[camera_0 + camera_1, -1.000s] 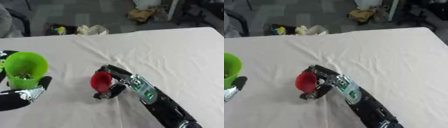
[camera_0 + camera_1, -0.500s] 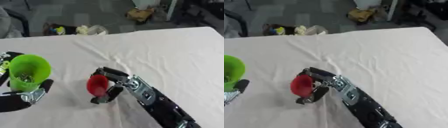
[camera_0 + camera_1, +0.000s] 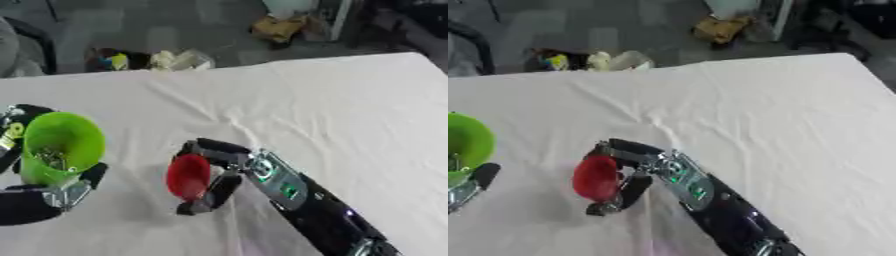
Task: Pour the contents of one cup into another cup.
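Observation:
A green cup point(image 3: 59, 146) sits in my left hand point(image 3: 48, 192) at the left edge, upright, with small pale bits visible inside it. The hand's fingers and thumb curl round its lower part. My right hand point(image 3: 226, 167) comes in from the lower right and is shut on a small red cup point(image 3: 188, 176), which is about upright with its mouth facing up. The two cups are apart, with a gap of tablecloth between them. What is inside the red cup does not show.
A white cloth point(image 3: 332, 110) with a few creases covers the table. Beyond the far edge lie bags and clutter point(image 3: 179, 60) on the dark floor. The right half of the cloth is bare.
My right hand has carried the red cup leftward, closer to the green cup. The green cup in my left hand has shifted slightly right and inward.

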Robot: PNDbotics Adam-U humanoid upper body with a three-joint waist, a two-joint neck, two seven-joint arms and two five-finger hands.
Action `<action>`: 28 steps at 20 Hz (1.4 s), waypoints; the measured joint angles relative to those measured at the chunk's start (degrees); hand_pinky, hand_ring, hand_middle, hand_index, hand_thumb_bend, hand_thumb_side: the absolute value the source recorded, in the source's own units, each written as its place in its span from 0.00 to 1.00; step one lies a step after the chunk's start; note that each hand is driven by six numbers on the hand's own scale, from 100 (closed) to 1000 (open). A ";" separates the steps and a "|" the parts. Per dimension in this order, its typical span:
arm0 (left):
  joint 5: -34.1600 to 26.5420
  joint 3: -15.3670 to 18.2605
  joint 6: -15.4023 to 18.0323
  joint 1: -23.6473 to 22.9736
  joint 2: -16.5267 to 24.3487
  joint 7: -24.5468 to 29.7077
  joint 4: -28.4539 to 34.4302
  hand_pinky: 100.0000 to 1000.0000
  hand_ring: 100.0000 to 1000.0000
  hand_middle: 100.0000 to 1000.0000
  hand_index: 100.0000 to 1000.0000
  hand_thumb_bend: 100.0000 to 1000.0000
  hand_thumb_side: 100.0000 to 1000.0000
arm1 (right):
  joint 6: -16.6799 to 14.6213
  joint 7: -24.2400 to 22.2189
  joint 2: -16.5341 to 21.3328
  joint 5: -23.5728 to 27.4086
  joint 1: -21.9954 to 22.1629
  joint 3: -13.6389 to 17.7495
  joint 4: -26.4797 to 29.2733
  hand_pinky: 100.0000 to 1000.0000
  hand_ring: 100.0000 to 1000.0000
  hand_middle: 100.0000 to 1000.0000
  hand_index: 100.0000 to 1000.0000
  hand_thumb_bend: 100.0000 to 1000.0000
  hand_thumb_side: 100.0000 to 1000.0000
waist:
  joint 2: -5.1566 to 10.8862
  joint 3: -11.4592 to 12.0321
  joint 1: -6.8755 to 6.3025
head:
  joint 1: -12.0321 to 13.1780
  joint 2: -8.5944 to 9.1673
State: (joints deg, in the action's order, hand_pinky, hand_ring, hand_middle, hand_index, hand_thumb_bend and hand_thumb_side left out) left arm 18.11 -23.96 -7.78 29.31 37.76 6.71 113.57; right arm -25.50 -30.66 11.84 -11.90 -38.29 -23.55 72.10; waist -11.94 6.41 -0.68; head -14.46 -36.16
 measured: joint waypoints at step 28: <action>12.24 -5.10 2.55 5.92 0.47 9.25 -5.10 0.00 0.33 0.28 0.55 0.00 0.18 | -0.59 -6.44 -3.49 2.82 -1.56 -2.72 0.02 0.46 0.15 0.09 0.42 0.00 0.00 | 0.00 -0.98 -0.21 | -0.81 0.71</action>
State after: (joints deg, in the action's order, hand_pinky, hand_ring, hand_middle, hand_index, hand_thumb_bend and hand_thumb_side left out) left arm 30.35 -29.06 -5.24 35.23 38.24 15.97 108.46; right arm -26.10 -37.11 8.35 -9.09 -39.85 -26.27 72.11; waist -11.94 5.43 -0.88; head -15.27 -35.45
